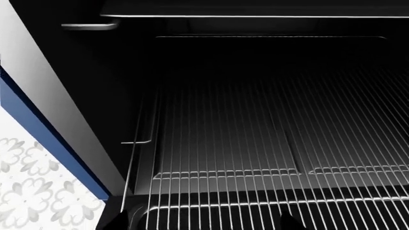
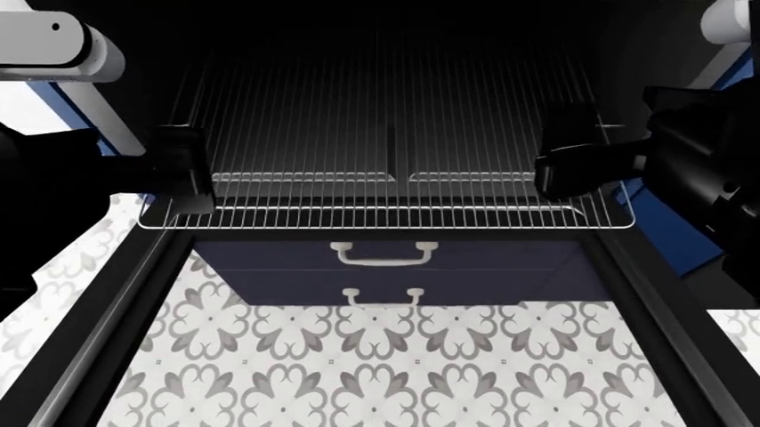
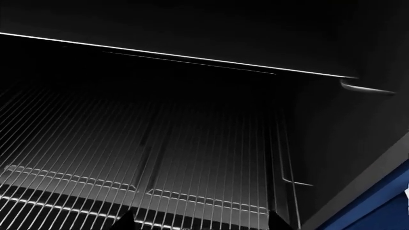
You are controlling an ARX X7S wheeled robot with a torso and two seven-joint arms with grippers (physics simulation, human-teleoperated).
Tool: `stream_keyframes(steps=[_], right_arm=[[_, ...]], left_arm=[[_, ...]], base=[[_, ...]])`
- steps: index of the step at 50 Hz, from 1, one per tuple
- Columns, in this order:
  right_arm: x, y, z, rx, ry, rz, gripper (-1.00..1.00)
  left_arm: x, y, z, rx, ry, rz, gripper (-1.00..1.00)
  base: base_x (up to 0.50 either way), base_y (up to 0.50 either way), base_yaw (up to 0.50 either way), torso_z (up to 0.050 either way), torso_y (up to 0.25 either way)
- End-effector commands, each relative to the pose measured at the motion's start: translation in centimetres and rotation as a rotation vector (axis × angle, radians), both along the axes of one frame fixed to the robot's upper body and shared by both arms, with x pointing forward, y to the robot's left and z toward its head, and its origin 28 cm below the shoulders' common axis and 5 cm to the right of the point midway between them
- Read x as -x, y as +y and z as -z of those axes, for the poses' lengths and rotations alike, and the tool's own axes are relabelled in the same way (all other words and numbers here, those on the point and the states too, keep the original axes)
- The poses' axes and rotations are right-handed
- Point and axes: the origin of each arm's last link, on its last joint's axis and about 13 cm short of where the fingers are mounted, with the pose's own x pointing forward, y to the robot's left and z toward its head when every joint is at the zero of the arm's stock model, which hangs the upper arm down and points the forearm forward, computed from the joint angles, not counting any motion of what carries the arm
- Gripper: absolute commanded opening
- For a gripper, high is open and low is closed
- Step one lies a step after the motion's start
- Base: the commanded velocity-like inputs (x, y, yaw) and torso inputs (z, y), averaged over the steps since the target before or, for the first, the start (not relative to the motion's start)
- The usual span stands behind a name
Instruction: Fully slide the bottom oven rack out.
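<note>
The oven (image 2: pixel 665 294) is standing open, its dark cavity facing the robot, so both arms are reaching in together. The bottom oven rack (image 2: pixel 386 191) is sitting partly drawn out, its front rim overhanging the drawers (image 2: pixel 392 267) below. The left gripper (image 2: pixel 190 178) and right gripper (image 2: pixel 570 169) are flanking its front corners, likely for an even, straight pull; I cannot tell whether either is pinching the wire.
</note>
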Motion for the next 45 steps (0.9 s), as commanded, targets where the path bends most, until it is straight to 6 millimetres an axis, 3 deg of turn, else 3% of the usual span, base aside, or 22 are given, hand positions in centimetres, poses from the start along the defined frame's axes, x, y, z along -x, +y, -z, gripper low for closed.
stream_keyframes(steps=[1, 18, 35, 45], right_arm=[[-2.1, 0.7, 0.0, -0.032, 0.083, -0.035, 1.0], [-8.3, 2.7, 0.7, -0.116, 0.237, -0.067, 1.0], [-12.8, 3.2, 1.5, -0.093, 0.359, -0.027, 1.0], [-14.6, 3.1, 3.2, -0.105, 0.421, -0.004, 1.0]], left_arm=[[-1.8, -0.8, 0.2, 0.027, 0.069, 0.028, 1.0], [-7.3, -2.7, 1.0, 0.044, 0.171, 0.066, 1.0], [-12.4, -3.4, 2.8, -0.009, 0.259, 0.047, 1.0], [-13.7, -3.6, 4.6, -0.029, 0.292, 0.036, 1.0]], base=[[0.0, 0.0, 0.0, 0.0, 0.0], [0.0, 0.0, 0.0, 0.0, 0.0], [0.0, 0.0, 0.0, 0.0, 0.0], [0.0, 0.0, 0.0, 0.0, 0.0]])
